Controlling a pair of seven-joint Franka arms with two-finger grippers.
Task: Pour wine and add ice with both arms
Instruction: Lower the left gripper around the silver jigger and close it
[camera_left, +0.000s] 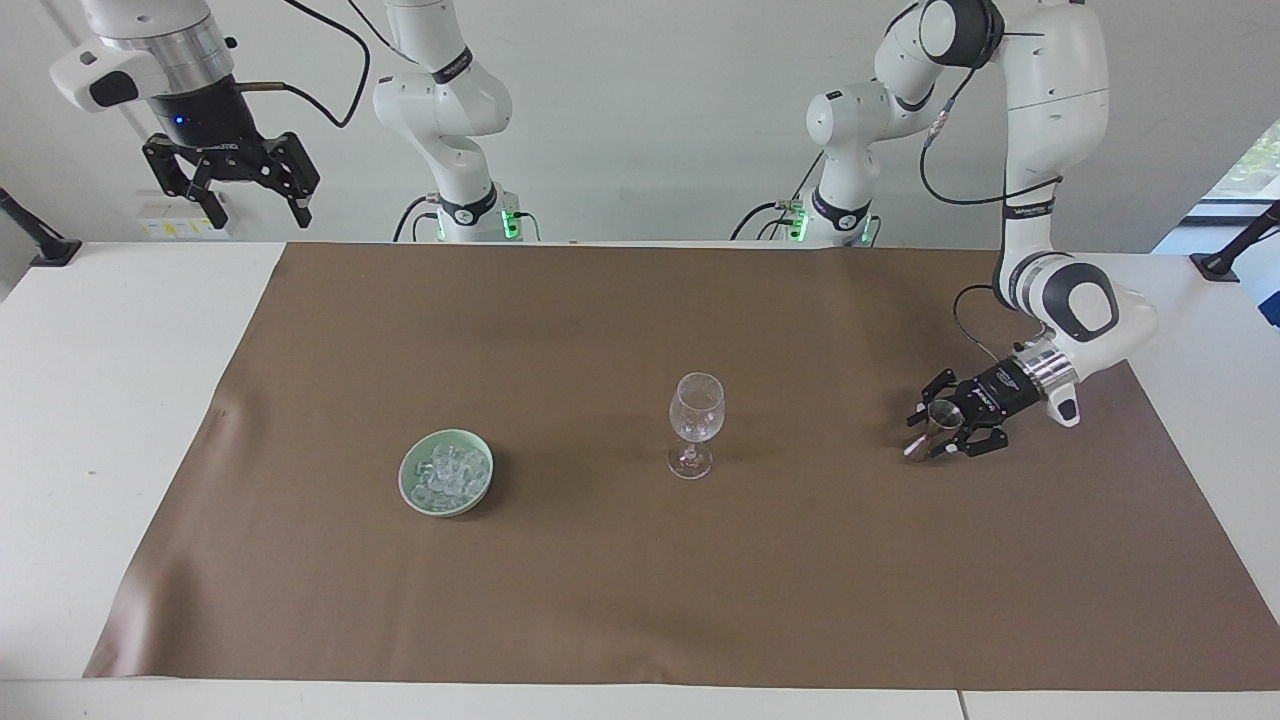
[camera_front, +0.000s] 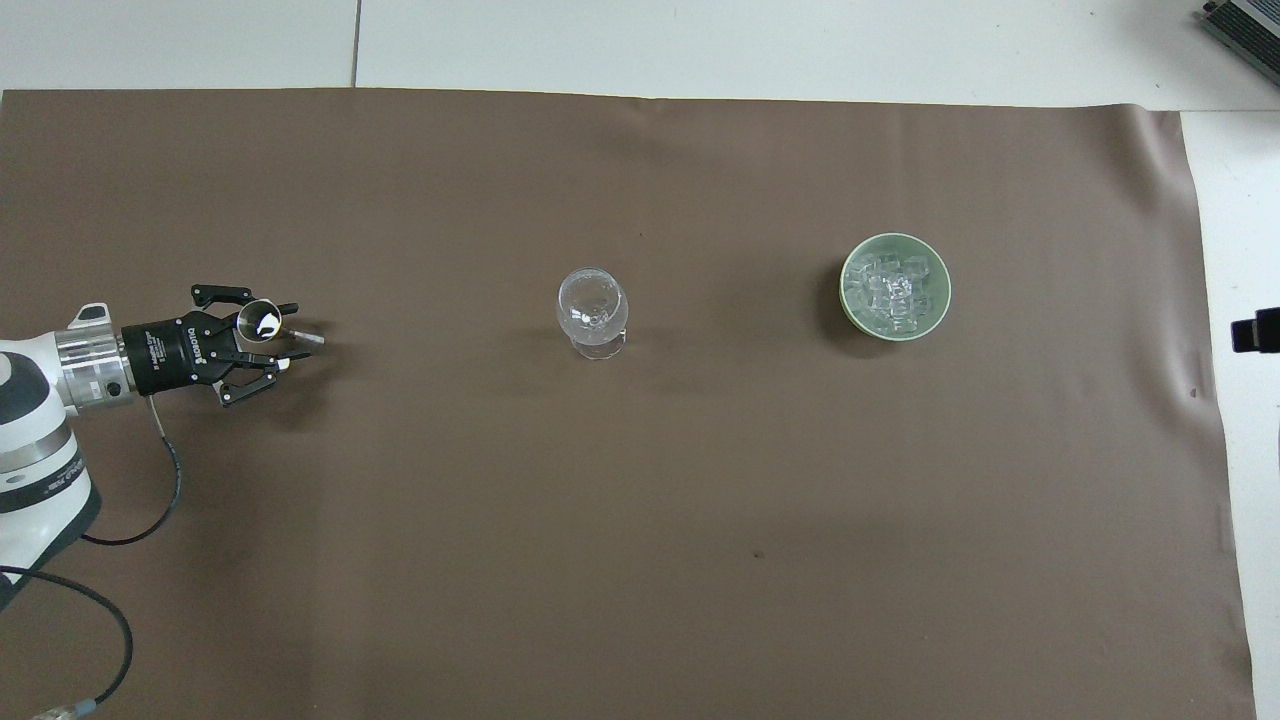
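the left gripper's (camera_left: 935, 432) fingers (camera_front: 287, 306) stand on either side of a small metal measuring cup (camera_left: 938, 422), low over the brown mat (camera_left: 640, 560) at the right of the facing view and at the left edge of the overhead view; whether they already press on the cup i cannot tell. the cup stands upright with its round mouth facing up and something pale inside it. the left arm (camera_left: 1050, 150) bends down to it from the upper right of the facing view, its wrist lying nearly level with the mat.

the right gripper's (camera_left: 255, 205) fingers (camera_left: 300, 210) hang spread apart and hold nothing, high in the upper left of the facing view, above the desk's (camera_left: 120, 400) white edge; the right arm (camera_left: 150, 50) waits there.

a clear stemmed wine glass (camera_left: 695, 425) stands upright near the middle of the mat, well apart from the cup. the ice (camera_left: 448, 472) is heaped in a pale green bowl (camera_left: 408, 490), lower left of centre in the facing view and right of centre in the overhead view (camera_front: 893, 288), well apart from the glass and from both grippers.
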